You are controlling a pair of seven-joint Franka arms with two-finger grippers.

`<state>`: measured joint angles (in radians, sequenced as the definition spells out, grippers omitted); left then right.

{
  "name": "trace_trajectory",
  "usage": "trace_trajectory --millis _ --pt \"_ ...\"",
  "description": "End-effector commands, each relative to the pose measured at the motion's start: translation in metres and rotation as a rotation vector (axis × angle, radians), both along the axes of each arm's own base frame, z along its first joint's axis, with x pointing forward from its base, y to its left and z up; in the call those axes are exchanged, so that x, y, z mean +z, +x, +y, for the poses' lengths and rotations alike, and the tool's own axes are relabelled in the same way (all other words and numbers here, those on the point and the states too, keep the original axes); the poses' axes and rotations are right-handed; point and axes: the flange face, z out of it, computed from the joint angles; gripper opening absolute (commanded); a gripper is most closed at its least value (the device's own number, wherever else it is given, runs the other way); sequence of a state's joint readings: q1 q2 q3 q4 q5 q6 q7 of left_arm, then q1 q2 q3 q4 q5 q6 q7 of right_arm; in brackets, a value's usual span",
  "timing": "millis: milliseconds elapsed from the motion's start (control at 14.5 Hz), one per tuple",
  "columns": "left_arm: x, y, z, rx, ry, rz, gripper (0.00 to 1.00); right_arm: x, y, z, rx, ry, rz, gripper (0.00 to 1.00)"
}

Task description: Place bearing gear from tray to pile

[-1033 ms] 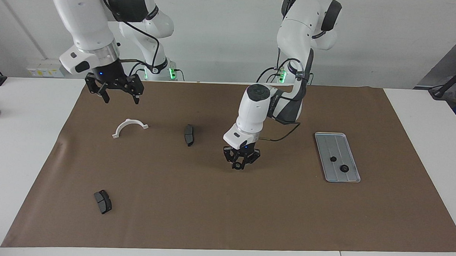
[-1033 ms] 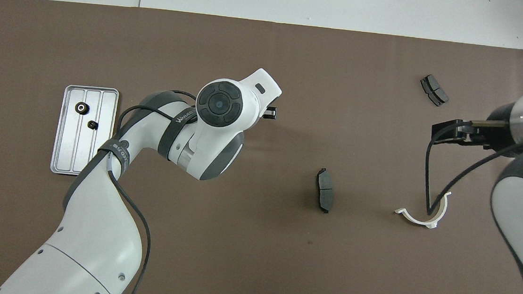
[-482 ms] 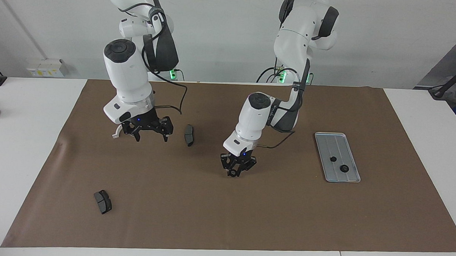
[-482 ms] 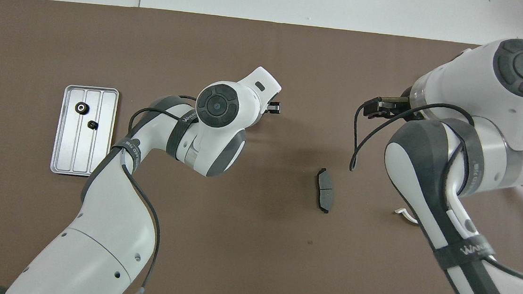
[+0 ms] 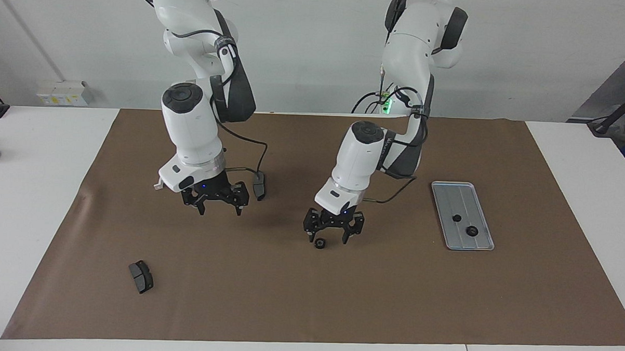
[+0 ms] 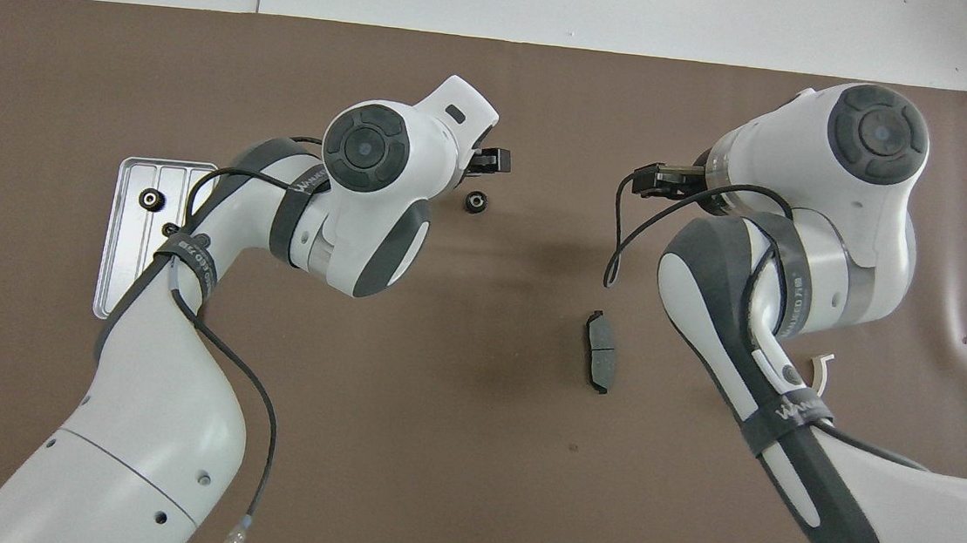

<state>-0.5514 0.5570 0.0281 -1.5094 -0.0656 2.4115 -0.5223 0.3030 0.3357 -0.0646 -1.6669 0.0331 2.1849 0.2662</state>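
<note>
While the brown mat (image 5: pixel 308 300) carries everything, the work sits at its middle. The left arm reaches in from the tray's end, and the left gripper (image 5: pixel 329 240) hangs low over the mat with its fingers spread and nothing between them. The right gripper (image 5: pixel 220 212) hovers over the mat beside one brake pad (image 5: pixel 259 186), also spread and empty.

The tray (image 5: pixel 449 201) lies toward the left arm's end and holds two small gears (image 5: pixel 456 218). The pile is loose and lies toward the right arm's end. It is made up of a white bracket (image 6: pixel 822 371), the pad by the right gripper, and a second pad (image 5: pixel 141 276) farther from the robots.

One bearing gear (image 5: pixel 319 243) rests on the mat just beside a left fingertip, between tray and pile. This looks like a drop-off on the mat. Next, the left gripper should lift clear. It must then go on to the tray without brushing the gear, since so small a part could roll or skid.

The right arm hides most of the bracket in both views. From above it also covers the second pad, and the left arm's cable crosses one tray gear.
</note>
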Motion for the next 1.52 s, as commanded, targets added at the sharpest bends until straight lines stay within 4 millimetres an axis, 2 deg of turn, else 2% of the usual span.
trace_trajectory --millis 0,138,276,413,551,689,758,964,1033,1240,1309,1447 --pt "0.024 -0.015 0.054 -0.025 0.033 0.037 1.00 -0.015 0.010 0.036 -0.016 0.039 -0.032 1.00" --pt "0.029 -0.027 0.093 -0.053 0.060 0.049 1.00 -0.041 0.002 0.074 0.007 0.029 -0.004 1.00" --pt "0.038 -0.033 0.142 -0.099 0.094 0.062 1.00 -0.065 0.013 0.136 0.022 0.040 -0.041 1.00" --pt "0.047 -0.029 0.190 -0.133 0.125 0.101 1.00 -0.084 0.025 0.163 0.029 0.047 -0.083 1.00" --pt "0.051 -0.021 0.240 -0.142 0.144 0.120 1.00 -0.099 0.017 0.203 0.072 0.051 -0.097 1.00" --pt "0.050 -0.013 0.280 -0.150 0.156 0.106 1.00 -0.102 0.014 0.216 0.101 0.056 -0.148 1.00" --pt "0.049 -0.011 0.297 -0.154 0.162 0.097 1.00 -0.105 0.017 0.212 0.110 0.042 -0.166 1.00" --pt "0.031 -0.007 0.337 -0.166 0.185 0.033 1.00 -0.130 0.013 0.221 0.167 -0.012 -0.182 1.00" --pt "0.024 -0.004 0.349 -0.148 0.188 0.021 1.00 -0.139 0.011 0.224 0.181 -0.023 -0.186 1.00" --pt "-0.007 0.006 0.374 -0.104 0.191 0.017 1.00 -0.140 0.010 0.225 0.183 -0.031 -0.171 1.00" --pt "-0.015 0.006 0.384 -0.090 0.190 0.030 1.00 -0.139 0.009 0.225 0.183 -0.030 -0.169 0.92" --pt "-0.028 0.004 0.398 -0.069 0.189 0.053 1.00 -0.141 -0.001 0.239 0.199 -0.019 -0.137 0.80"
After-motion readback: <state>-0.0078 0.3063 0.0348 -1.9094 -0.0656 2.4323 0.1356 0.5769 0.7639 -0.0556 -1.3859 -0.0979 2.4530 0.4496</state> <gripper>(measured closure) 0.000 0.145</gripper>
